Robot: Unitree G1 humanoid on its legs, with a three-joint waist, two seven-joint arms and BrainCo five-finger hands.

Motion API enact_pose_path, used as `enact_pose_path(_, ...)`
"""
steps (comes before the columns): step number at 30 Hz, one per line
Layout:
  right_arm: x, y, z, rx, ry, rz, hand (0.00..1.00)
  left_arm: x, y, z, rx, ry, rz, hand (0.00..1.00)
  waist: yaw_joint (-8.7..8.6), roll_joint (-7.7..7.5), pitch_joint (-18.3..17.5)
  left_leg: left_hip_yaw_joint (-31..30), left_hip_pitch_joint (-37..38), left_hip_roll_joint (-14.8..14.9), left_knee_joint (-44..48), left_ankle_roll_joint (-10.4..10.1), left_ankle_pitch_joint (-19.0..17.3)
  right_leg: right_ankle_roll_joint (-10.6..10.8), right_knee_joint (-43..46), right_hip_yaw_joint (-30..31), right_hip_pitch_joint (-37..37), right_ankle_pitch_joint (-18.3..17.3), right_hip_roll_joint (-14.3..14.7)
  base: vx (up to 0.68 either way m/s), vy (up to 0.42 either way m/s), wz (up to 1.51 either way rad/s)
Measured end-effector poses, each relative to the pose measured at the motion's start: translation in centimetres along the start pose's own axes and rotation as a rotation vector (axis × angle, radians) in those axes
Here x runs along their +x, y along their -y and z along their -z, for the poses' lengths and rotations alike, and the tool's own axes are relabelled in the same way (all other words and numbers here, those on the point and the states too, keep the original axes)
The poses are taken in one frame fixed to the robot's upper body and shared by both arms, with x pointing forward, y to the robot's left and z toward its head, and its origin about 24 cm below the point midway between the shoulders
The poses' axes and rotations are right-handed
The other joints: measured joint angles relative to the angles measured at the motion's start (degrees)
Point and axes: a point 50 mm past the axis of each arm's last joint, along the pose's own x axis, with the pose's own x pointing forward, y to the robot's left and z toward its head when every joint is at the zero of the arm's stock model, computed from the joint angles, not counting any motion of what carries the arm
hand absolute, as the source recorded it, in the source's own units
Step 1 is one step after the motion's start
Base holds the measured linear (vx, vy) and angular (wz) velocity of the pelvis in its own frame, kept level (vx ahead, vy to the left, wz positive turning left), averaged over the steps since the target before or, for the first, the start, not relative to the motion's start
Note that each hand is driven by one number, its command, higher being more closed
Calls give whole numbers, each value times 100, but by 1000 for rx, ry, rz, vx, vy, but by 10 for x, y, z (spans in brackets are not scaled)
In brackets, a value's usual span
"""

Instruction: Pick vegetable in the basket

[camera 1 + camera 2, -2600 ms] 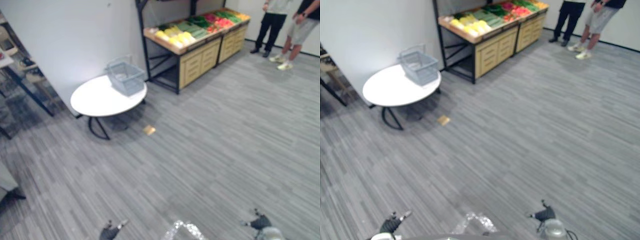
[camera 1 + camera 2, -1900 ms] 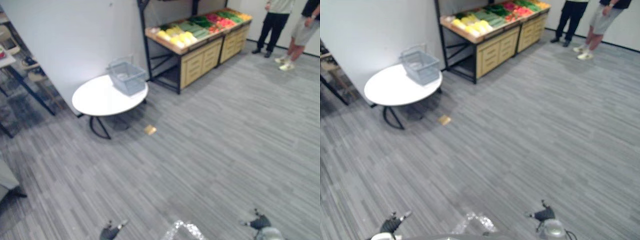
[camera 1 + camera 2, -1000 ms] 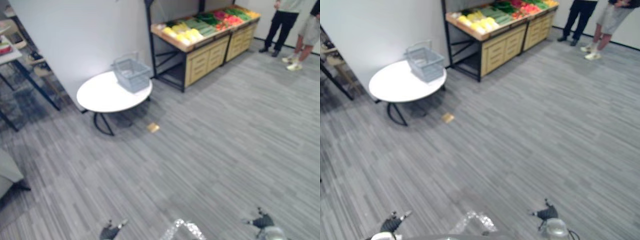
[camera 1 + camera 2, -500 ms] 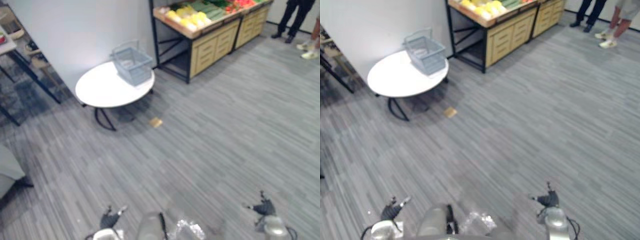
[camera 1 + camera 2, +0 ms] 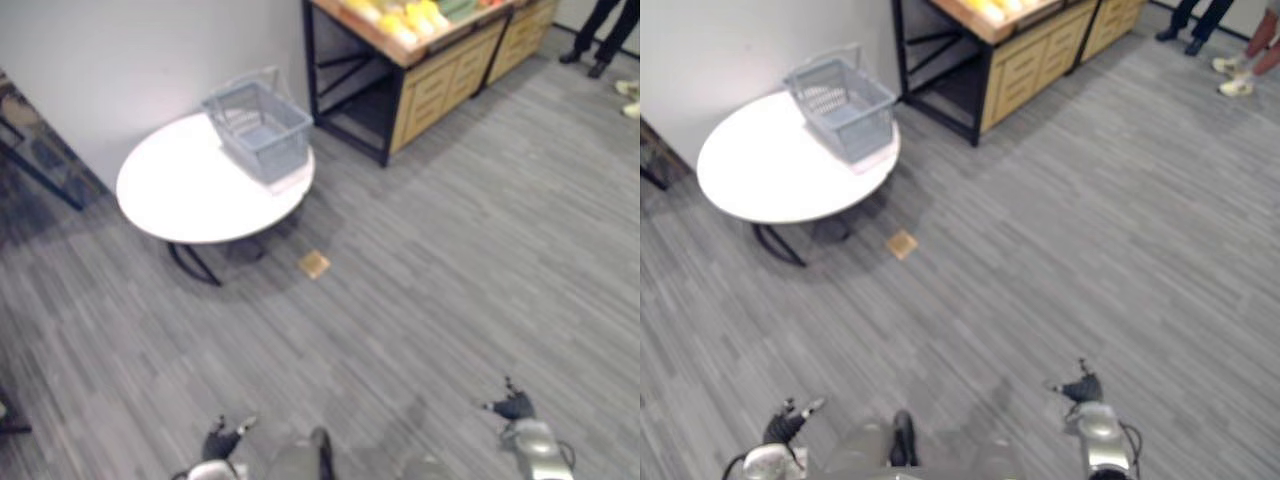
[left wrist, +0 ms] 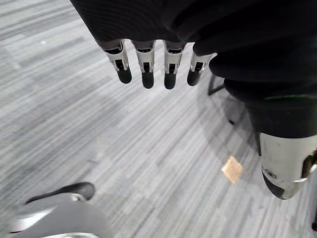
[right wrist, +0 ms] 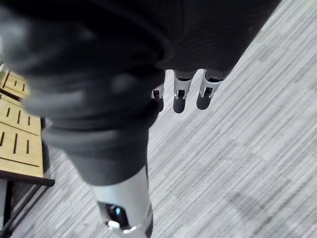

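A grey wire basket (image 5: 260, 125) stands at the far edge of a round white table (image 5: 190, 200), and I see nothing in it. Yellow vegetables (image 5: 405, 18) lie on a wooden stand (image 5: 440, 70) behind and to the right of the table. My left hand (image 6: 147, 69) hangs low over the carpet, fingers straight and holding nothing. My right hand (image 7: 181, 96) hangs the same way, open and bare. Both hands, the left hand (image 5: 222, 440) and the right hand (image 5: 515, 408), sit at the bottom of the eye views, far from the basket.
A small brown tile (image 5: 314, 264) lies on the grey carpet in front of the table. A white wall (image 5: 150, 50) rises behind the table. Two people's legs and shoes (image 5: 1240, 85) show at the far right, past the stand. Dark furniture legs (image 5: 40, 160) stand at the left.
The camera has moved forward and tipped down: table and basket look larger and nearer, and the vegetable stand has slid to the top edge. Both hands still hang low.
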Motion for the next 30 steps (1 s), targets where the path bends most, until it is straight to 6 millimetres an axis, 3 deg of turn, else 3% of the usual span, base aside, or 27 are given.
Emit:
enact_pose_path(1, -1, 0, 2, -15, -3, -2, 0, 1, 2, -4, 9, 14, 10, 0, -94, 71, 5, -202, 369, 9, -302, 0, -4, -457, -49, -419, -349, -299, -61, 452, 0, 61)
enact_pose_path(3, -3, 1, 7, -18, -16, 2, 0, 4, 1, -13, 21, 41, 12, 0, -234, 164, 43, -555, 727, 64, -514, -57, -143, -655, -830, -712, -795, -732, 3, 506, -114, 87)
enact_pose_path(4, -5, 2, 11, -17, -27, 6, 0, 6, -1, -17, 25, 53, 7, 0, -291, 183, 66, -750, 877, 170, -494, -164, -282, -757, -1871, -627, -950, -821, 177, 544, -265, 111)
enact_pose_path(5, -6, 6, 15, -11, -36, 19, 0, 8, -2, -22, 29, 65, 6, 0, -324, 200, 69, -977, 933, 286, -420, -336, -454, -708, -3175, -449, -978, -738, 342, 444, -266, 105)
enact_pose_path(6, -8, 8, 16, -5, -37, 30, 0, 9, -3, -24, 31, 73, 3, 0, -349, 184, 65, -1088, 969, 326, -383, -421, -564, -690, -3868, -305, -988, -638, 378, 476, -328, 102)
enact_pose_path(7, -8, 14, 14, 4, -26, 52, 0, 11, -5, -27, 29, 79, -2, 0, -367, 156, 66, -1306, 1061, 389, -301, -574, -779, -669, -4693, -66, -1021, 15, 385, 549, -361, 85)
enact_pose_path(8, -7, 26, 10, 1, -12, 85, 0, 10, 3, -22, 25, 56, 14, 0, -393, 395, 16, -1489, 1146, 669, -266, -691, -903, -586, -4683, -187, -905, 250, 634, 570, -338, 63)
enact_pose_path(9, -6, 29, 4, 9, 7, 98, 0, 9, 4, -21, 24, 53, 20, 0, -322, 485, -11, -1495, 1112, 742, -223, -721, -832, -694, -4556, -207, -927, 155, 716, 565, -303, 30)
enact_pose_path(10, -5, 33, -13, 15, 73, 116, 0, 10, 3, -21, 31, 56, 20, 0, -270, 488, 14, -1535, 1059, 766, 50, -812, -641, -741, -3969, -239, -1085, -196, 715, 533, -293, 25)
enact_pose_path(11, -7, 36, -24, -1, 125, 127, 0, 8, 4, -18, 28, 48, 22, 0, -293, 555, 27, -1626, 931, 854, 764, -872, -602, -817, -3672, -400, -912, -605, 727, 635, -366, 54)
enact_pose_path(12, -10, 36, -33, -25, 173, 132, 0, 7, 7, -20, 13, 57, 24, 0, -256, 608, 57, -1700, 513, 991, 2104, -1017, -347, -942, -3600, -628, -556, -904, 763, 521, -310, 57)
enact_pose_path(13, -11, 36, -36, -28, 185, 131, 0, 6, 8, -20, 9, 60, 25, 0, -252, 605, 69, -1733, 369, 1049, 2528, -1018, -218, -962, -3609, -698, -447, -960, 767, 489, -252, 59)
enact_pose_path(14, -14, 35, -49, -33, 246, 131, 0, 2, 12, -17, -2, 69, 36, 0, -219, 622, 123, -1875, -257, 1216, 4063, -1069, 37, -1052, -3743, -872, 0, -1096, 875, 440, -200, 27)
enact_pose_path(15, -17, 32, -68, -33, 320, 142, 0, -1, 15, -11, -4, 58, 43, 0, -104, 649, 148, -1759, -763, 1332, 5063, -1024, 8, -1139, -4014, -903, 413, -1147, 1002, 420, -170, 18)
enact_pose_path(17, -20, 26, -92, -32, 420, 147, 0, -5, 13, -2, -1, 34, 40, 0, 78, 527, 194, -1498, -1286, 1330, 5336, -851, -81, -1276, -4421, -847, 897, -1228, 1008, 357, -123, -13)
enact_pose_path(19, -20, 23, -114, -69, 493, 168, 0, -8, 11, 8, 3, 7, 34, 0, 179, 473, 206, -1210, -1636, 1291, 4622, -751, -168, -1315, -4821, -806, 1282, -1250, 970, 345, -52, -12)
enact_pose_path(22, -20, 19, -151, -153, 607, 189, 0, -14, 9, 28, 11, -64, 27, 0, 262, 457, 215, -552, -1709, 997, 2224, -765, -97, -1163, -5374, -733, 1769, -1217, 746, 434, 121, -10)
enact_pose_path(23, -21, 18, -167, -202, 663, 201, 0, -15, 9, 33, 11, -81, 26, 0, 266, 484, 203, -217, -1680, 848, 1086, -729, 345, -1027, -5581, -751, 1921, -1244, 649, 446, 190, 5)
enact_pose_path(24, -22, 19, -176, -234, 691, 215, 0, -16, 10, 36, 9, -95, 26, 0, 267, 539, 177, -45, -1631, 800, 536, -721, 670, -956, -5644, -764, 1995, -1277, 646, 481, 217, 3)
enact_pose_path(25, -22, 16, -192, -283, 737, 226, 0, -16, 10, 38, 3, -105, 17, 0, 369, 551, 224, 155, -1436, 660, 186, -277, 1374, -768, -5703, -708, 2210, -1404, 577, 564, 255, 23)
enact_pose_path(26, -22, 11, -206, -313, 775, 220, 0, -13, 8, 34, 6, -93, 5, 0, 392, 344, 216, 239, -1376, 424, 155, -192, 1333, -772, -5753, -713, 2288, -1400, 366, 463, 197, 35)
enact_pose_path(29, -29, 16, -252, -429, 896, 283, 0, -12, 19, 28, 5, -73, 31, 0, 466, 262, 234, 306, -1394, 127, 574, 210, 929, -698, -5744, -692, 2599, -1232, 138, 385, 168, 64)
enact_pose_path(30, -31, 16, -260, -444, 916, 292, 0, -13, 20, 28, 3, -75, 33, 0, 536, 264, 232, 358, -1327, 94, 562, 213, 857, -680, -5605, -669, 2596, -1197, 117, 320, 149, 40)
